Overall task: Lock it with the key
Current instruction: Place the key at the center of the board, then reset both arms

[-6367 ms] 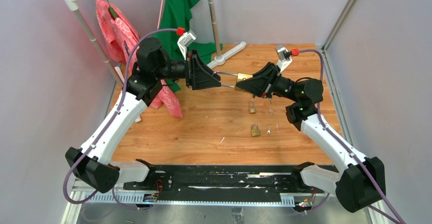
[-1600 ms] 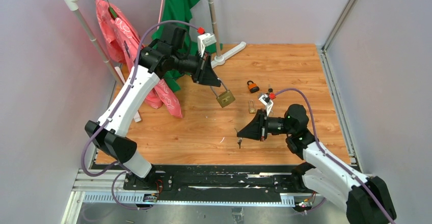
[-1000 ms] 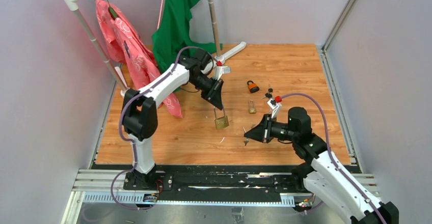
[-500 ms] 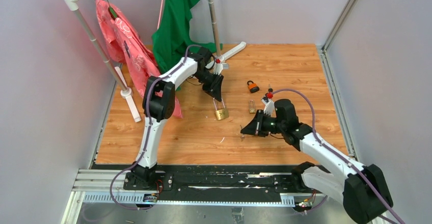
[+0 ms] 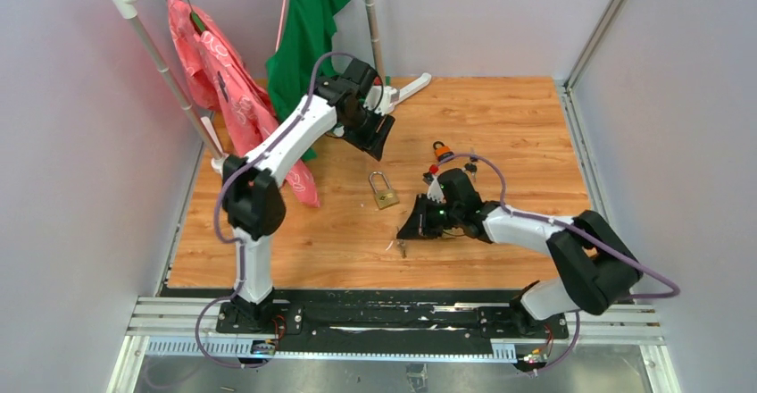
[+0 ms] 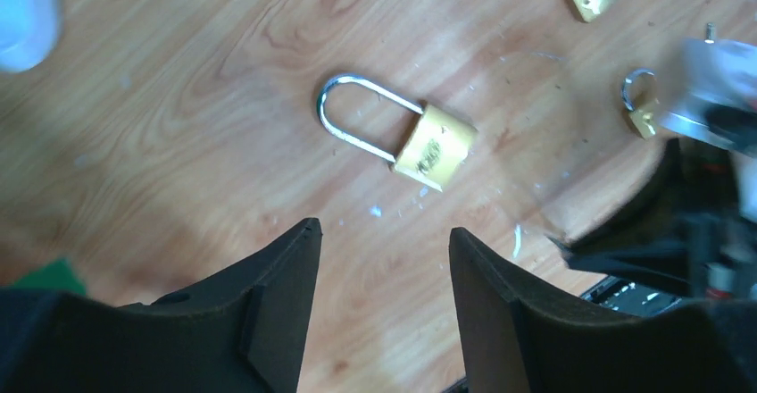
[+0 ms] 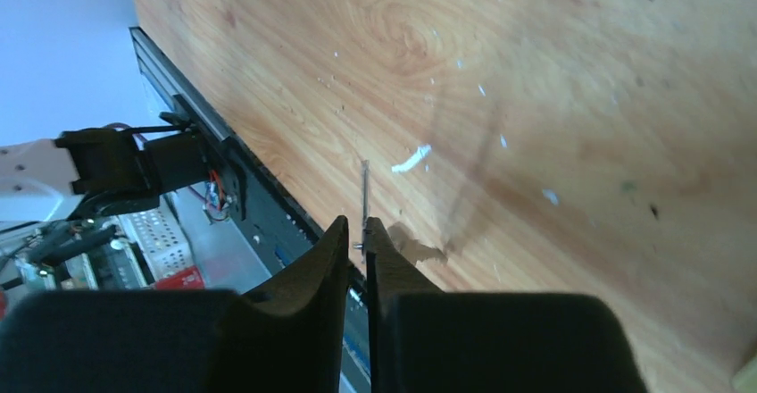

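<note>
Mid-table, brass padlock (image 5: 385, 194) (flat) lies unobstructed.

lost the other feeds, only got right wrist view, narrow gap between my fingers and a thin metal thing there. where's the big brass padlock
Observer: The brass padlock lies flat on the wooden table, apart from both grippers.
Operator: is left still on it
Observer: No, the left gripper is open above it, holding nothing.
Operator: shackle open or shut
Observer: In the left wrist view both legs of the shackle run into the body; it looks closed.
Operator: and my key
Observer: The key pokes out at the tip of the right gripper, low over the table's near side.
</note>
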Robot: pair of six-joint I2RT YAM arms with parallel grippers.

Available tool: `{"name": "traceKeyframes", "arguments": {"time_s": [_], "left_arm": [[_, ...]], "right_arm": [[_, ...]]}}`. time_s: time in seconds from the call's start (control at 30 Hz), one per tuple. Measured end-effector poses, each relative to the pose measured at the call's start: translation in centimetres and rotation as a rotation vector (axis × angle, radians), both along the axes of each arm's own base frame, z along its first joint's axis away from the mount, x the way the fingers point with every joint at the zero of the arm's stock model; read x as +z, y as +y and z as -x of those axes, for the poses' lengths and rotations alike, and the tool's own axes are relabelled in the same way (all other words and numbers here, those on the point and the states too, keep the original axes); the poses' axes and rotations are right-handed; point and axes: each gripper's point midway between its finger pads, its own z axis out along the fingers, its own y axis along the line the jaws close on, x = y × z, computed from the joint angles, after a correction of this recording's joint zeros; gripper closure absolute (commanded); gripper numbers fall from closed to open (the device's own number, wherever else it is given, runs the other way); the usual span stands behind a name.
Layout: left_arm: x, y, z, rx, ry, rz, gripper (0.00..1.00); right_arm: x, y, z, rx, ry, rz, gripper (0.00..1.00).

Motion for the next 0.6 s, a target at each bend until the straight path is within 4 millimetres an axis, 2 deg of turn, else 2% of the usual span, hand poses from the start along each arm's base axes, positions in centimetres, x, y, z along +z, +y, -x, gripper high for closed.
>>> {"name": "traceKeyframes", "arguments": {"time_s": [0.07,0.17,0.27,0.37,0.47,0.5,0.53,0.6], "left_arm": [[3.6,0.1,1.6,0.021,-0.098,-0.014,0.41],[9.0,0.5,4.9,0.058,-0.236,0.014,0.40],[11.9,1.6,7.3,0.112,-0.314,0.062,0.40],[12.7,3.9,8.5,0.203,-0.366,0.073,0.42],[12.8,5.5,9.1,0.270,-0.390,0.065,0.42],[12.9,5.8,9.2,0.285,-0.400,0.070,0.41],[13.1,6.0,9.3,0.293,-0.406,0.074,0.40],[14.1,6.6,9.6,0.317,-0.436,0.092,0.37]], "right_arm": [[-0.3,1.0,-0.3,0.024,0.002,0.009,0.59],[-0.1,1.9,-1.0,0.047,-0.025,0.032,0.43],[0.4,1.8,-1.6,0.046,-0.059,0.075,0.39],[1.4,0.4,-2.4,0.024,-0.121,0.164,0.39],[3.9,-1.6,-3.2,-0.007,-0.206,0.263,0.38],[6.0,-2.6,-3.7,-0.026,-0.263,0.301,0.24],[7.5,-3.3,-4.2,-0.049,-0.310,0.331,0.22],[11.8,-5.4,-5.7,-0.126,-0.434,0.398,0.21]]}}
